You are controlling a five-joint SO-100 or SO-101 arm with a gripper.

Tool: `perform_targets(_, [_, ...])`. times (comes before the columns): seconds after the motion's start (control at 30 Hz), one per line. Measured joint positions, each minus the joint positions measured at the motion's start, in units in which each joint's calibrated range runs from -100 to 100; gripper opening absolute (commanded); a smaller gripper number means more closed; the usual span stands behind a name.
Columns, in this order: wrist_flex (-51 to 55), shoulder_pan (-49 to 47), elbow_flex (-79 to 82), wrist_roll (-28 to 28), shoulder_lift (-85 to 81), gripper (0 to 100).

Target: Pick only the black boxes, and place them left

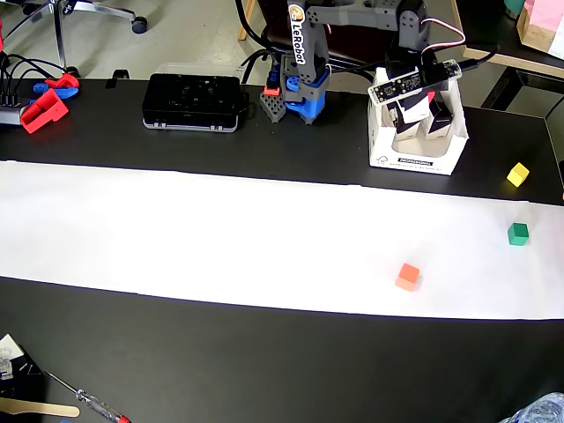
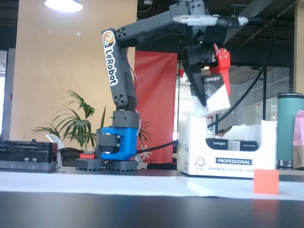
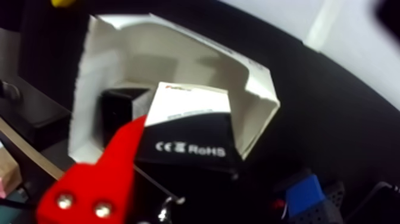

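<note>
Gripper (image 2: pixel 212 95) is up above the white carton (image 2: pixel 228 159), jaws clamped on a black box (image 2: pixel 214 92); another black box (image 3: pixel 116 110) sits below them inside the carton, blurry in the wrist view

Readable print from my remote seat

I read "LeRobot" on the arm (image 2: pixel 110 59), "PROFESSIONAL" and "BAMBOO COCKTAIL" on the white carton (image 2: pixel 228 164), and "CE RoHS" on the black box (image 3: pixel 190 143).

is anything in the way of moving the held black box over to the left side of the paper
Nothing visible. The gripper holds the black box above the white carton, and the paper strip leftward is bare in the overhead view.
</note>
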Motion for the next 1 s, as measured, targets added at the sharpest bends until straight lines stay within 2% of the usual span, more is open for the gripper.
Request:
perform_targets(0.3, [-0.8,-4.1,8.0,0.0,-0.3,12])
perform_targets(0.53, [-0.8,-5.0,10.8,0.0,-1.4,40])
perform_targets(0.63, [-0.8,-5.0,10.9,0.4,-3.4,47])
perform_targets(0.83, [-1.3,-3.8,17.8,6.1,-11.4,48])
perform_targets(1.0, [-9.9,6.6,26.5,12.2,-22.4,48])
